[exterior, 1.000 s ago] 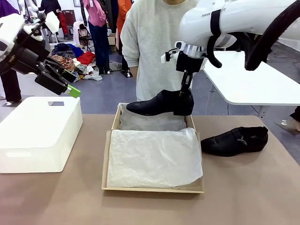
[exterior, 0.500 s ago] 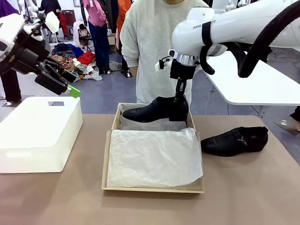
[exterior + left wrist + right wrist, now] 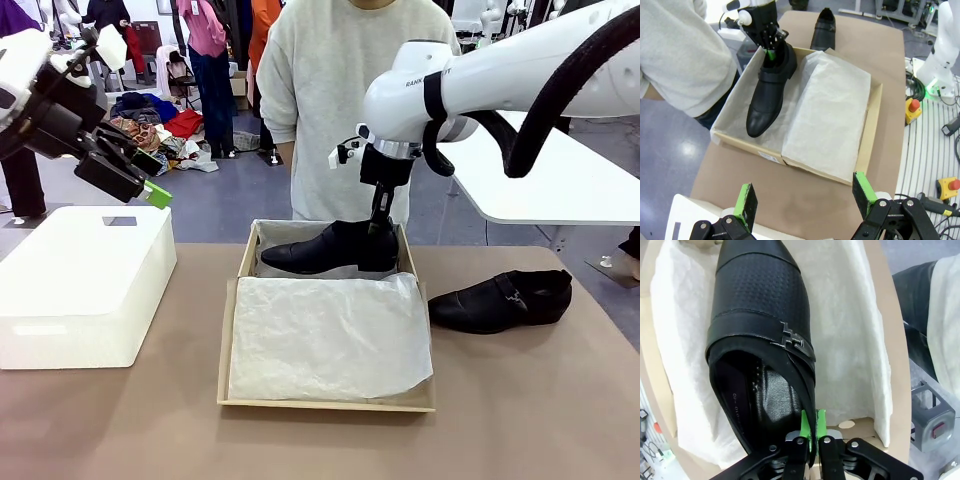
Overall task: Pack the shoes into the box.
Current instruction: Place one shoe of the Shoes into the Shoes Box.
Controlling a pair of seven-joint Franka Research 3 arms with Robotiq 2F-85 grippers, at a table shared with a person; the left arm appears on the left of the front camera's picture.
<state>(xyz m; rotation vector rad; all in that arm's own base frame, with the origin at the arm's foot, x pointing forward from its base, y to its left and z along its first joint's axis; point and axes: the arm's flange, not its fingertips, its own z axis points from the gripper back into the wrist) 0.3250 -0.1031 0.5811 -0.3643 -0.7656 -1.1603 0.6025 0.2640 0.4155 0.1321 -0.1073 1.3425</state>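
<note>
Right pincer [image 3: 812, 427] clamped shut on the side wall of the first shoe [image 3: 330, 248] by the heel, toe pointing to my left, low in the far end of the box [image 3: 228, 330]. Touching down? Can't tell. I'd go level, sole flat on the tissue paper [image 3: 330, 340], clear of the back wall, then release. Beside the box, on the table [image 3: 520, 400], waits the other shoe [image 3: 500, 300].

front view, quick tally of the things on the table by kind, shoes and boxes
cardboard box: 1
white box: 1
black shoe: 2, one in the right gripper, one lying on the table
total: 4
</note>
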